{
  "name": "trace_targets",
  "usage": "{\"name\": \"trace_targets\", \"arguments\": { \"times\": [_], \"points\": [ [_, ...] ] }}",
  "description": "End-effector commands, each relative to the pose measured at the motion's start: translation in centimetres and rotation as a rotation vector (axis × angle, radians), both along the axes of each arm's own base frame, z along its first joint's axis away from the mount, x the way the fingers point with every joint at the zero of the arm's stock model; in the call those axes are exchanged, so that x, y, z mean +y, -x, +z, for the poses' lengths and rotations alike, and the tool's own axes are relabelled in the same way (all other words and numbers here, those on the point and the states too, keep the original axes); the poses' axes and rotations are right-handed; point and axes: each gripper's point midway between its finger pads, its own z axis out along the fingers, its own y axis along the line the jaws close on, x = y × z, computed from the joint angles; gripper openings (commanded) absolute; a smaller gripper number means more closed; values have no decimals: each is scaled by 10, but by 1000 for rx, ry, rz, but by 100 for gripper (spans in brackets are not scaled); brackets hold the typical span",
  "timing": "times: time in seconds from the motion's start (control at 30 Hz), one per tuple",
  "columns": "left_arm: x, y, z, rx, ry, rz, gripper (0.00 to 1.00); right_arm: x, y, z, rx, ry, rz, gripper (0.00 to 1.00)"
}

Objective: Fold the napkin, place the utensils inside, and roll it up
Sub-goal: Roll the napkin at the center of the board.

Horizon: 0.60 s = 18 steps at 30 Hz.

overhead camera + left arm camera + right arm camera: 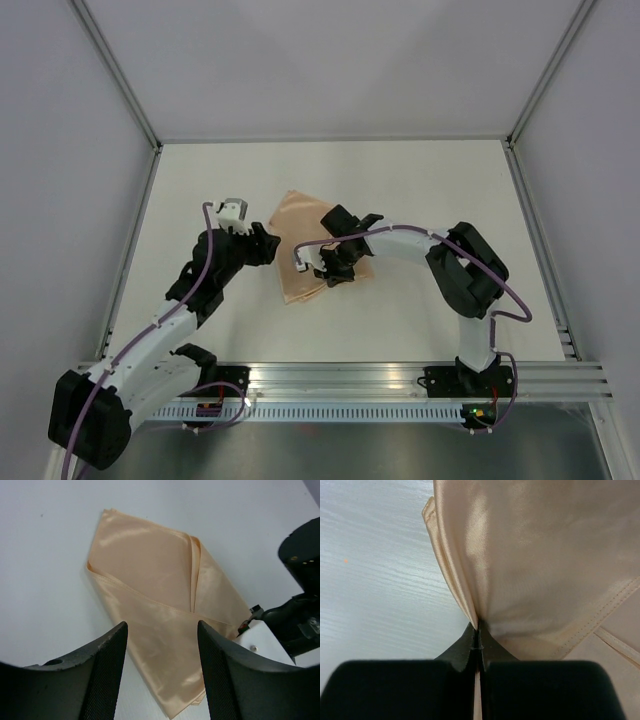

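Observation:
The napkin [303,240], a light orange-tan cloth, lies folded on the white table near the middle. In the left wrist view the napkin [150,585] shows layered folds and a seam. My right gripper [333,268] is shut on an edge of the napkin [530,555], with the cloth pinched between its tips [478,632] and lifted slightly. My left gripper [268,243] is open and empty, just left of the napkin, its fingers [107,660] hovering by the cloth's left edge. No utensils are in view.
The table [420,180] is white, enclosed by grey walls on three sides. An aluminium rail [340,380] runs along the near edge, carrying both arm bases. The right arm's wrist [300,610] shows at the right of the left wrist view.

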Motion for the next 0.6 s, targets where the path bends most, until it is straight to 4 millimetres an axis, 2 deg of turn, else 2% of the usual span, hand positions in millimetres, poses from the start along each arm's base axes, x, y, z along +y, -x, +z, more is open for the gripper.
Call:
{"name": "trace_targets", "arguments": {
  "times": [0.0, 0.33, 0.57],
  "points": [
    [-2, -3, 37, -175, 20, -5, 63, -15, 26, -11, 186, 71, 1, 1],
    [-16, 28, 69, -381, -28, -65, 66, -12, 21, -12, 318, 98, -17, 0],
    [-6, 44, 98, -500, 18, -32, 70, -15, 19, -21, 345, 130, -30, 0]
  ]
}}
